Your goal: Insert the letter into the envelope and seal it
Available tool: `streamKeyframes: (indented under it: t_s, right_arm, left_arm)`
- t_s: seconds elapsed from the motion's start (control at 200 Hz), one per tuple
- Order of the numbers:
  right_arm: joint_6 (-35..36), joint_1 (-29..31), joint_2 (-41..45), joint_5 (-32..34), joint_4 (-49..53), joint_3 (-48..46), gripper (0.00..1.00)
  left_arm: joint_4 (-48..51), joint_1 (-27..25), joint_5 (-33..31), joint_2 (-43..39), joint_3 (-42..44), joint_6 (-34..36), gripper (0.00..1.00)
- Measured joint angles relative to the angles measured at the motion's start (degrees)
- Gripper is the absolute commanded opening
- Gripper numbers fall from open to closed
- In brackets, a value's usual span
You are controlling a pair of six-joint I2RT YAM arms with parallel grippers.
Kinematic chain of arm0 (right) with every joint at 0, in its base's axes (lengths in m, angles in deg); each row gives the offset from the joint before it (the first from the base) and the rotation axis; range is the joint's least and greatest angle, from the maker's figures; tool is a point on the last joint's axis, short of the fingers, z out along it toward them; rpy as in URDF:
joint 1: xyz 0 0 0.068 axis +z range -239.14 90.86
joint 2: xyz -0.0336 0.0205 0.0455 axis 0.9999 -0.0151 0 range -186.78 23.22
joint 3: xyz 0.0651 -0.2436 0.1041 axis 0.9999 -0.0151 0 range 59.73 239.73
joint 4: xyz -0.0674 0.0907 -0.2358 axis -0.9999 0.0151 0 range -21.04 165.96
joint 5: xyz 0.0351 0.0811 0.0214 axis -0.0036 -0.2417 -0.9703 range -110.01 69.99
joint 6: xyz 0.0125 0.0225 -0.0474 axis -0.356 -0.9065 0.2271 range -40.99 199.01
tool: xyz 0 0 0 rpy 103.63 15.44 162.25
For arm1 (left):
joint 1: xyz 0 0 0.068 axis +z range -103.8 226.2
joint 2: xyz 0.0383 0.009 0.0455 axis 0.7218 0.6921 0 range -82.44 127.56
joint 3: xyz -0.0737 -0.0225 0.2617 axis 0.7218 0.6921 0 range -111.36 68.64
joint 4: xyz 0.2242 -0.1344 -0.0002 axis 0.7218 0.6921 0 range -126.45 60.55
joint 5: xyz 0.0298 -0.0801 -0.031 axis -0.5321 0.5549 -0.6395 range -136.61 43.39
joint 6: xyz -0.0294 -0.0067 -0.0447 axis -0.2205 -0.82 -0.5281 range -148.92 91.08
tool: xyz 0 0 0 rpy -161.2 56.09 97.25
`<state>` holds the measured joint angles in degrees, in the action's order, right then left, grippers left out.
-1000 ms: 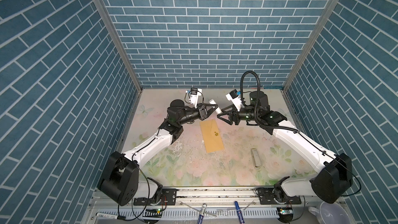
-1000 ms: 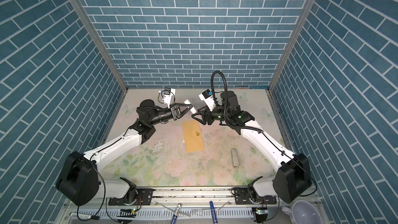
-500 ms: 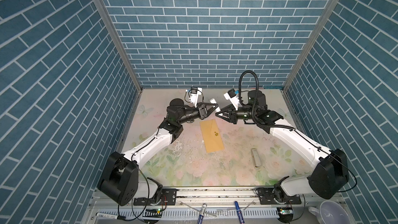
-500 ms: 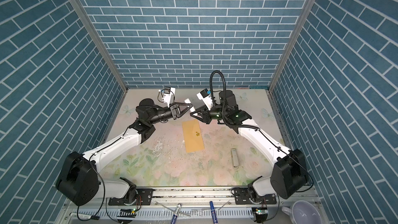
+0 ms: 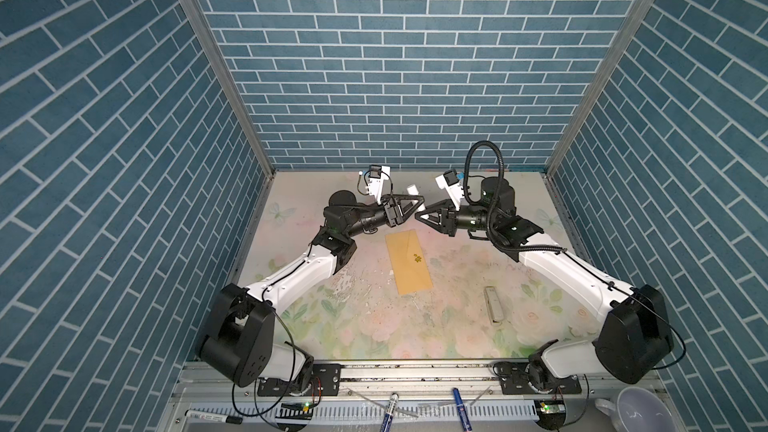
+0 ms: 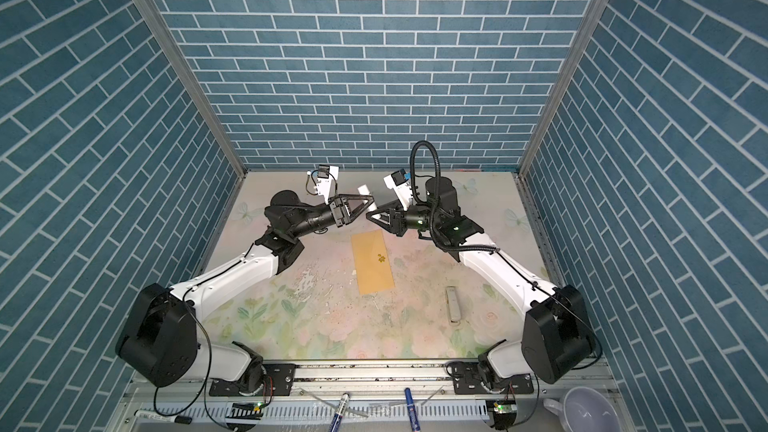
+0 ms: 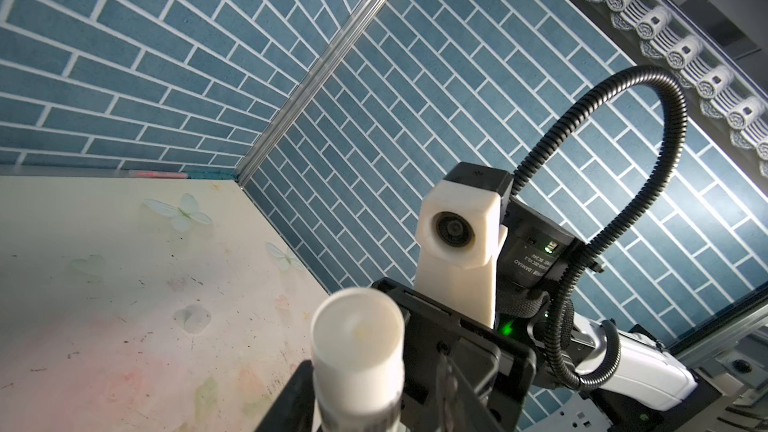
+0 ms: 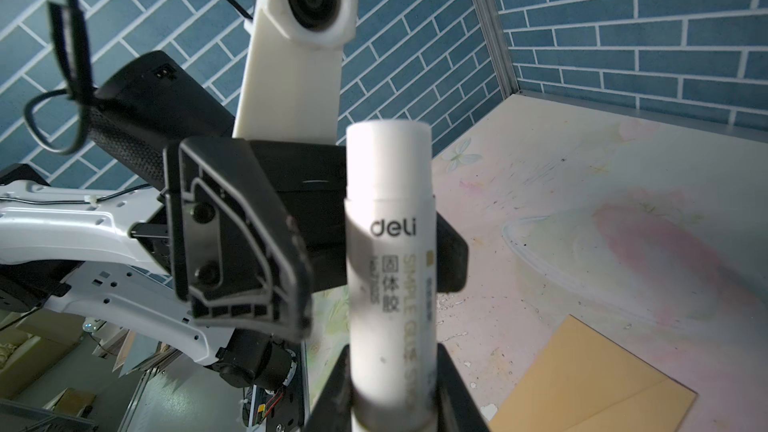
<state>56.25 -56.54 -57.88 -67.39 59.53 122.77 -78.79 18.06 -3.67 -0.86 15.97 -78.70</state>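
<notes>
Pinching glue stick point(image 8: 390, 243): right gripper point(image 5: 420, 214) | left gripper point(image 5: 417, 202) spread | envelope point(image 5: 409, 261) flap down, contents hidden

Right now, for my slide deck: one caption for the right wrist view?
Right gripper jaws shut on a white glue stick, yellow envelope lying beyond.

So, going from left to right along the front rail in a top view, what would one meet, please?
black marker → white-bodied marker → blue marker → white mug
</notes>
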Motion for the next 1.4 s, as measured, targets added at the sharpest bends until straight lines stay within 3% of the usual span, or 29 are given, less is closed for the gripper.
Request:
streamKeyframes:
  t_s: [0.24,0.45,0.795,0.915,1.0,1.4]
  right_arm:
    - [-4.52,-0.04,-0.2,-1.88,-6.45,-0.37,0.0]
    - [-7.32,-0.04,-1.53,-3.8,-9.33,-0.79,0.0]
    - [-8.48,-0.04,-1.97,-4.92,-10.84,-1.09,0.02]
    - [-8.55,-0.04,-1.99,-4.92,-11.13,-1.25,0.26]
    - [-8.94,-0.04,-1.97,-4.9,-12.22,-2.01,0.34]
    - [-11.15,-0.04,-1.92,-5.64,-14.01,-4.79,0.36]
  left_arm:
    - [-2.8,-0.02,-0.13,0.0,0.02,-0.55,0.48]
    - [-3.58,-0.02,-0.44,0.02,0.02,-0.72,0.4]
    - [-4.09,-0.02,-1.14,0.35,0.04,-1.16,0.0]
    - [-4.11,-0.13,-1.44,0.39,0.04,-1.14,0.0]
    - [-3.96,-0.2,-1.55,0.39,0.09,-1.03,0.0]
    - [-3.76,-0.24,-1.97,0.42,0.09,-0.85,0.0]
